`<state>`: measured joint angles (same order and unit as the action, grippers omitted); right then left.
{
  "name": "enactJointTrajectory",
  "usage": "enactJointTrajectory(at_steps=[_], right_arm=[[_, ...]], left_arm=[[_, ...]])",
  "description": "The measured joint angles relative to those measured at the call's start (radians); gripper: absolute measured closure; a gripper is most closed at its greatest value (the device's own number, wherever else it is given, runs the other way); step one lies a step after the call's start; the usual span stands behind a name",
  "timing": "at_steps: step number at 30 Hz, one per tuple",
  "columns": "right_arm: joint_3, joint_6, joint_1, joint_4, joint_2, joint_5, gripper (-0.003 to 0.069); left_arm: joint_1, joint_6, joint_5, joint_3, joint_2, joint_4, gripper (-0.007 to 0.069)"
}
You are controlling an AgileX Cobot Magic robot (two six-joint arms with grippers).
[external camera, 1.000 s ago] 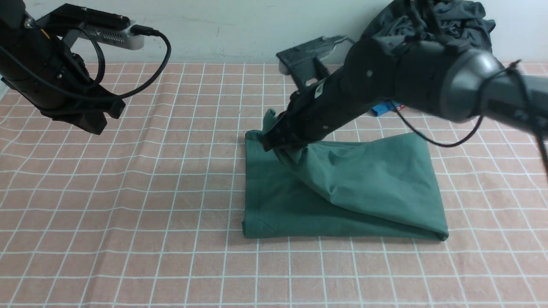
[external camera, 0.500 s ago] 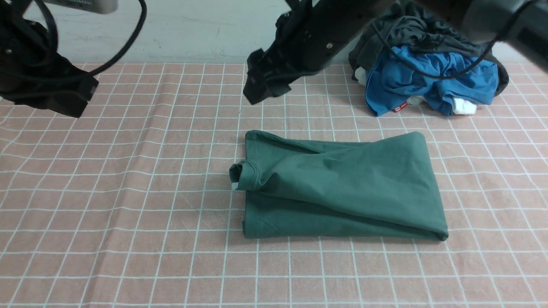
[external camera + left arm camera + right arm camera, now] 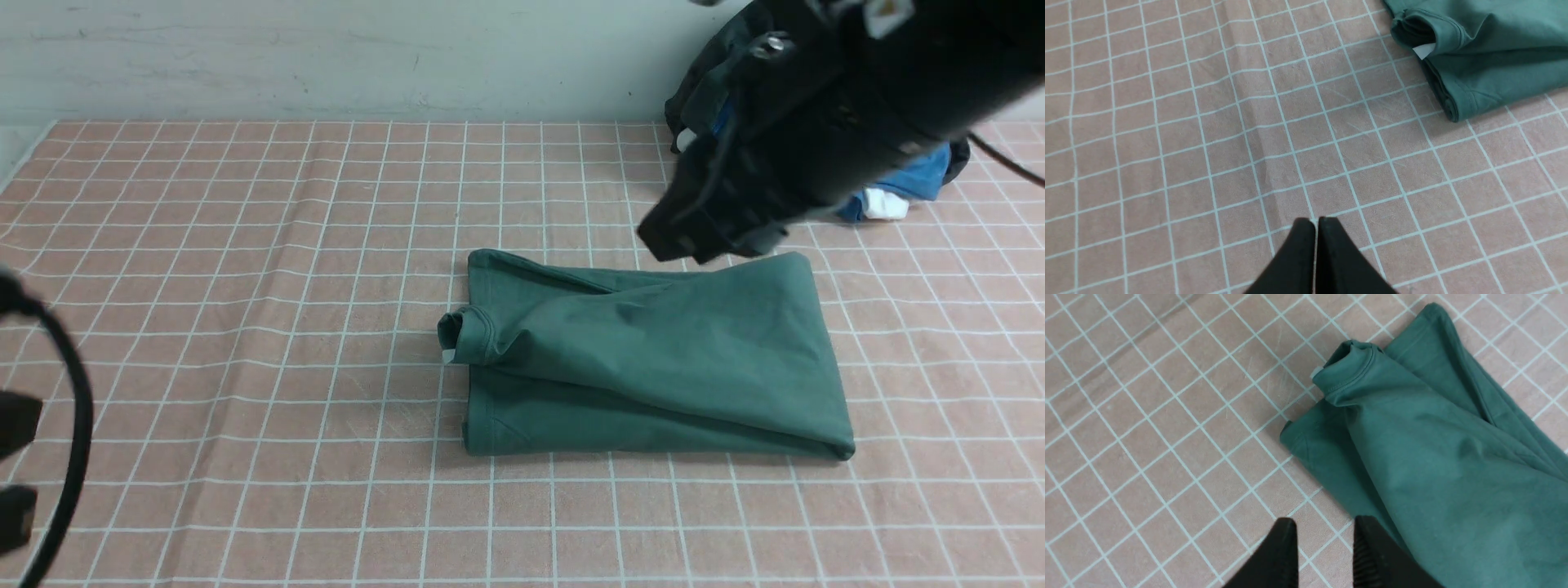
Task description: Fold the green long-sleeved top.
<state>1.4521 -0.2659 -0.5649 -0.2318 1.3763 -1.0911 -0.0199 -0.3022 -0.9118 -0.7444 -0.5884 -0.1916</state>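
Observation:
The green long-sleeved top (image 3: 653, 359) lies folded into a rough rectangle in the middle of the table. Its neck end is rolled at the left edge, with a small white label (image 3: 447, 355) showing. My right gripper (image 3: 1325, 524) is open and empty. It hovers high above the table. In the front view the right arm (image 3: 808, 122) hangs over the top's far right edge. My left gripper (image 3: 1316, 222) is shut and empty above bare tablecloth, well away from the top (image 3: 1486, 53).
A pink checked tablecloth (image 3: 245, 327) covers the table. A pile with a bright blue garment (image 3: 922, 175) and a dark grey-black garment (image 3: 694, 102) sits at the back right against the wall, partly behind my right arm. A left-arm cable (image 3: 77, 425) shows at the near left.
The right gripper let go of the top's neck end, which now lies rolled at the left edge. It then rose and swung right. The left arm dropped to the near left edge of the front view.

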Motion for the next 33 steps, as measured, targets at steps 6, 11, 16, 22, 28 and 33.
enactJointTrajectory(at_steps=[6, 11, 16, 22, 28, 33], right_arm=[[-0.311, -0.001, 0.0, -0.017, -0.307, 0.273, 0.0656], [-0.469, -0.003, 0.0, -0.022, -0.497, 0.39, 0.067], [-0.591, -0.003, 0.0, -0.022, -0.639, 0.429, 0.0673], [-0.637, -0.003, 0.0, -0.022, -0.711, 0.436, 0.0673], [-0.638, -0.003, 0.0, -0.022, -0.714, 0.433, 0.0673], [-0.638, -0.003, 0.0, -0.023, -0.714, 0.413, 0.0673]], left_arm=[[0.0, -0.001, 0.146, 0.217, 0.262, 0.0, 0.0627], [0.0, -0.004, 0.179, 0.28, 0.364, 0.0, 0.0627], [0.0, -0.007, 0.181, 0.285, 0.41, -0.001, 0.0627], [0.0, -0.009, 0.18, 0.285, 0.41, -0.003, 0.0627], [0.0, -0.009, 0.18, 0.285, 0.41, -0.004, 0.0627], [0.0, -0.009, 0.18, 0.285, 0.41, -0.004, 0.0627]])
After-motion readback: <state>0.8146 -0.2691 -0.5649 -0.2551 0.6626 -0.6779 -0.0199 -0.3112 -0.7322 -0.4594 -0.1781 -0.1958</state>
